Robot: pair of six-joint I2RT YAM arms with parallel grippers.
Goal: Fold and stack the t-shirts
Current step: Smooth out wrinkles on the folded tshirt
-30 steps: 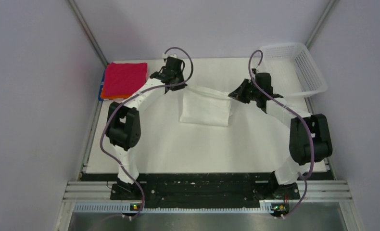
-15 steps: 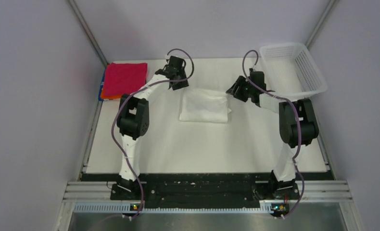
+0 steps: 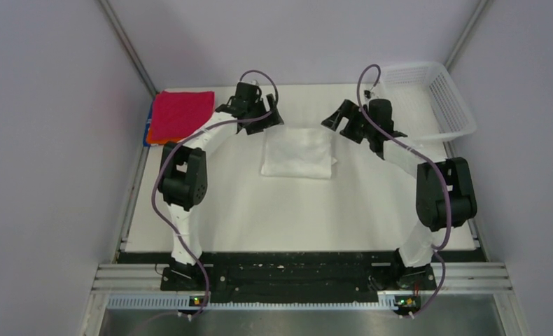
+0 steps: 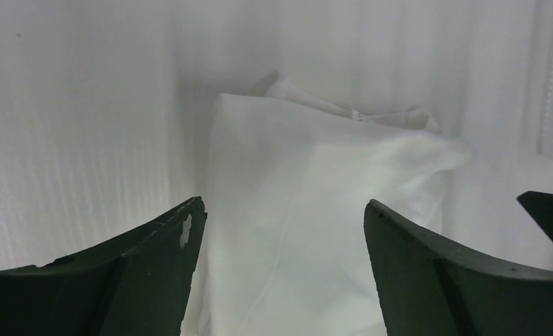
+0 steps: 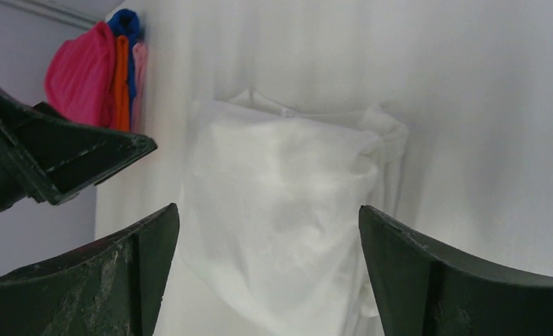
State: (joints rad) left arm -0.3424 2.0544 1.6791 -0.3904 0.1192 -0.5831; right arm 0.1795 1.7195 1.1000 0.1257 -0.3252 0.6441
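A folded white t-shirt (image 3: 298,152) lies on the bench (image 3: 260,217), midway between the side edges and nearer the far edge. The left pincer (image 4: 284,205) and right pincer (image 5: 267,210) both gape wide and empty, hovering by its far corners. A crimson, orange and blue stack (image 3: 181,115) sits in the far left corner. The white cloth looks light, limp and layered. It is probably best pinched through all layers at an edge, or it may unfold.

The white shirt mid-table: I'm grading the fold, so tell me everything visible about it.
The white shirt is soft, thin cloth folded into a rough rectangle, lying flat on the table, no print showing. One edge is bunched, loose layers poking out. The left hand and right hand hang open by its far corners, gripping nothing.
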